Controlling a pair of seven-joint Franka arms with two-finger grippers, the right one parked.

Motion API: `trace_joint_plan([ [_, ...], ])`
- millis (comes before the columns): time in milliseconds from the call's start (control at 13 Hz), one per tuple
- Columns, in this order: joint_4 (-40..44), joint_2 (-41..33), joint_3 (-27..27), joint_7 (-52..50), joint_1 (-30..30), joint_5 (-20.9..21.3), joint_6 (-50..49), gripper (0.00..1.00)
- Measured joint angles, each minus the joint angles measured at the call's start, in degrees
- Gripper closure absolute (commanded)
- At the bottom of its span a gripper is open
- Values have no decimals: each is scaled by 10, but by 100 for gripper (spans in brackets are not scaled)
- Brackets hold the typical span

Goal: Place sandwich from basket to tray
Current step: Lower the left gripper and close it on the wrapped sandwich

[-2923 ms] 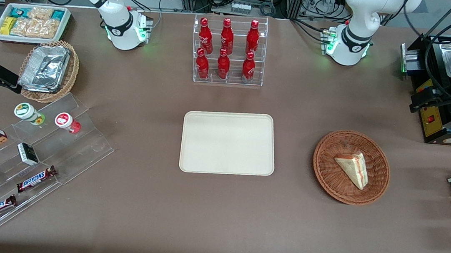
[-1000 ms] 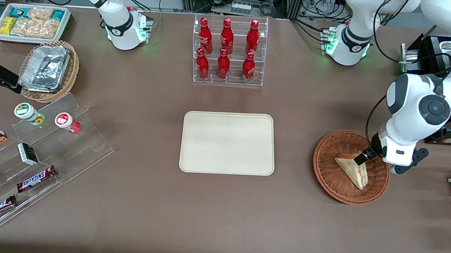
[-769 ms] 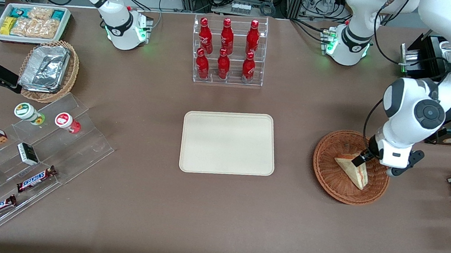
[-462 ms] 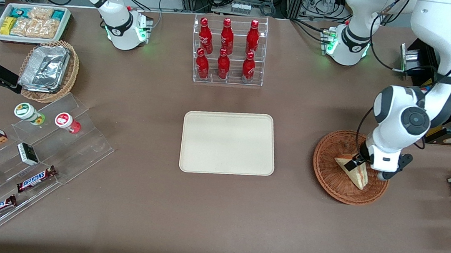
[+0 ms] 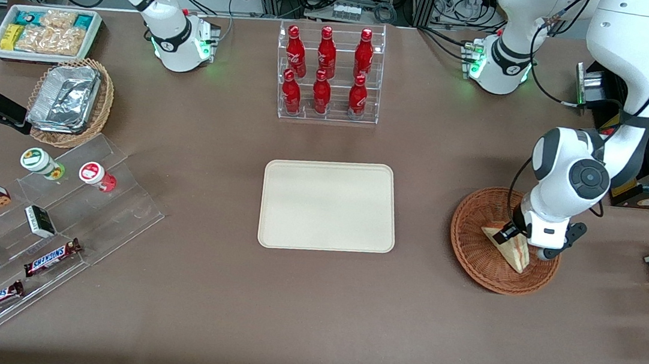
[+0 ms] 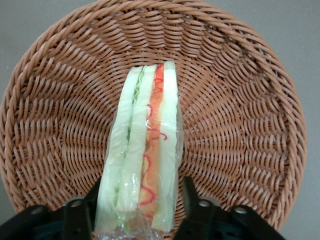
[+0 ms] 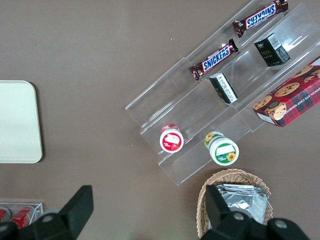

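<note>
A brown desk holds a flat cream tray (image 5: 329, 205) at its middle. Toward the working arm's end of the desk sits a round reddish-brown wicker basket (image 5: 473, 258), well apart from the tray. Inside the basket lies a wedge-shaped sandwich (image 5: 509, 249), wrapped in clear film, with pale bread and red and light-green filling along its cut edge.

The working arm reaches down into the basket, and its gripper (image 5: 513, 233) sits at the wide end of the sandwich. In the wrist view the sandwich (image 6: 142, 160) stands on edge in the basket (image 6: 240, 100), and the gripper (image 6: 140, 212) has one dark finger (image 6: 189, 192) on each side of the wedge. The fingers are spread around the sandwich, close to its sides; whether they press on it cannot be told.

A clear rack of red bottles (image 5: 327, 74) stands farther from the front camera than the tray. At the parked arm's end of the desk are a white bin of snack packets (image 5: 46, 32), a paler basket of foil containers (image 5: 70, 101), and clear steps with chocolate bars (image 5: 51, 257).
</note>
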Motion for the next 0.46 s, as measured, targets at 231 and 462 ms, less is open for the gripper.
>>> trace_joint_plan([
  [231, 7, -2, 0, 0, 0, 22, -35, 100],
  [462, 67, -19, -7, 10, 0, 27, -153, 100],
])
